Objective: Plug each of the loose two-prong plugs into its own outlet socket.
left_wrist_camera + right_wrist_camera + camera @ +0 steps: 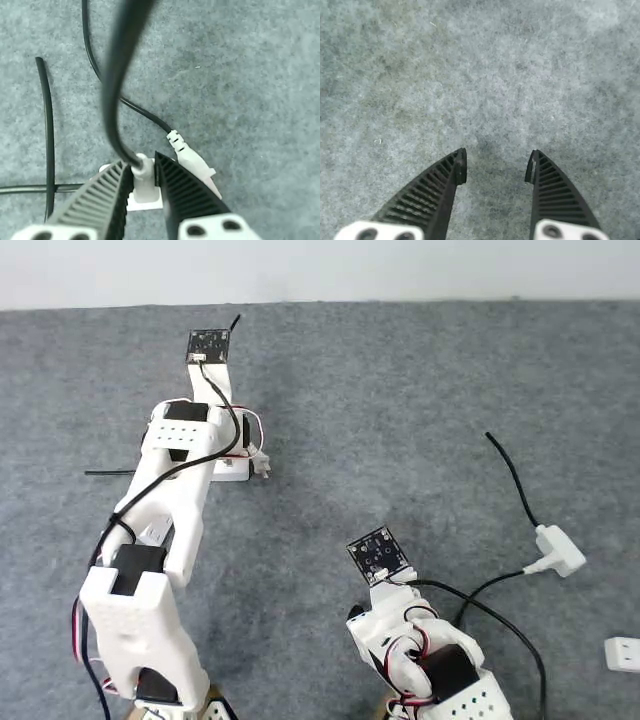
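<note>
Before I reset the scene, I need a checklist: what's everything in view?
Table: one, grey, fuzzy.
Plugs: three, white on black cords; held plug in the left gripper, second plug lying beside it, third plug on the table's right side.
Sockets: three, white; near socket under the held plug, another at the third plug, spare socket at the right edge.
Left gripper: shut on the held plug.
Right gripper: open over bare table.
</note>
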### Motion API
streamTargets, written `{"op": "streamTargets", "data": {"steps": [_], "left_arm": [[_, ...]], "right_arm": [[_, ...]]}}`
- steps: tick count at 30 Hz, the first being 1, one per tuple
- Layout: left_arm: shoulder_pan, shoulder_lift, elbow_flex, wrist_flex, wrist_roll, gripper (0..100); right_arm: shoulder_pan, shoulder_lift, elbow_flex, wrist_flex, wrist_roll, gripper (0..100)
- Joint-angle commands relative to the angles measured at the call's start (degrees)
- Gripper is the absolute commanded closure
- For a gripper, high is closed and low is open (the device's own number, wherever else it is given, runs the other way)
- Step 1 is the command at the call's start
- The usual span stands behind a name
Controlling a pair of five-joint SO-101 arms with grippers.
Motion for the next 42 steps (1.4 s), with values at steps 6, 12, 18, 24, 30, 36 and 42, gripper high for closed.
{"op": "streamTargets", "data": {"steps": [6,12,18,24,30,36,42], "left_arm": [[-1.49,1.41,0.48,-3.52,-2.99,99],[-3.08,1.49,0.66,-2.2,-2.73,99],[0.0,1.93,0.57,7.47,-2.55,99],[-1.32,1.49,0.57,9.85,-0.88,99],[-0.79,1.49,0.4,15.03,-0.09,99],[-1.32,1.49,0.31,17.93,1.58,99],[-1.05,1.41,-4.18,23.65,1.58,99]], "right_arm": [[-0.22,-0.57,0.97,0.22,0.79,80.0],[-0.22,-0.57,0.97,0.22,0.79,80.0],[-0.22,-0.57,0.97,0.22,0.79,80.0],[-0.22,-0.57,0.97,0.22,0.79,80.0],[-0.22,-0.57,0.97,0.22,0.79,80.0],[-0.22,-0.57,0.97,0.22,0.79,80.0],[-0.22,-0.57,0.97,0.22,0.79,80.0]]}}
